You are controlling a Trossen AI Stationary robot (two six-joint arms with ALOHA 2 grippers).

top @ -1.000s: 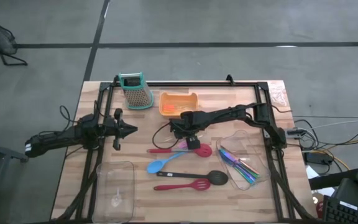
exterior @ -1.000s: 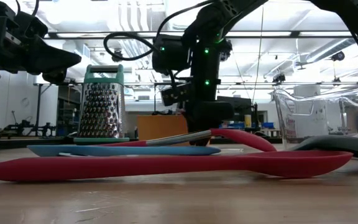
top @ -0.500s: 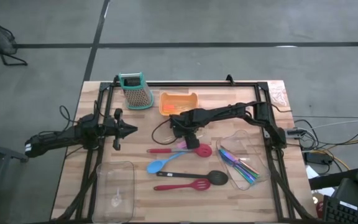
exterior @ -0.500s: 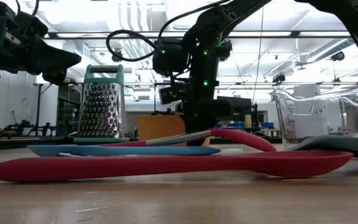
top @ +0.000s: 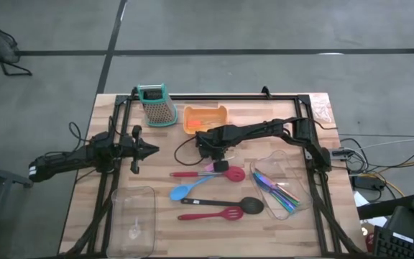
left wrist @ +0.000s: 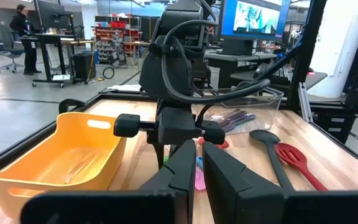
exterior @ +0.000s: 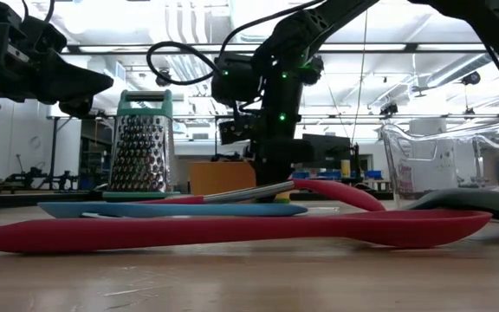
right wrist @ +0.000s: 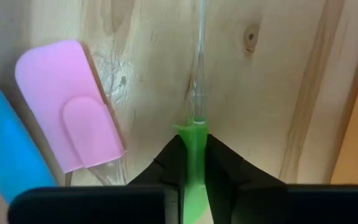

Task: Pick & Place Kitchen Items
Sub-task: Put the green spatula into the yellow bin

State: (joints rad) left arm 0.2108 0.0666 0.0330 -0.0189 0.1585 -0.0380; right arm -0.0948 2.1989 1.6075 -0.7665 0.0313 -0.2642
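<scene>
Where the right gripper (right wrist: 192, 163) stands nose-down just in front of the orange tray (top: 205, 119), its fingers are clenched on a small green piece with a clear handle (right wrist: 192, 140), pinched at the green end; probably a grip low enough to lift it flat off the wood. Pink mini spatula (right wrist: 76, 106) lies just beside the green piece, untouched. Red spoon (top: 210, 173) and blue spoon (top: 184, 190) lie a little nearer the table's front than the tray; black spoon (top: 228, 204) and red slotted spatula (top: 211, 214) nearer still. Blue-handled cutlery (top: 275, 190) sits in the clear bin (top: 293, 173) to the tray's right, likely already sorted.

Left gripper (left wrist: 196, 169) hangs well left of the tray, fingers pressed together, empty, apparently waiting.

Hidden: from above, the right wrist covers the grip entirely. Level view shows spoons stacked in profile; the green piece can't be seen there. Its true kind is unclear.
</scene>
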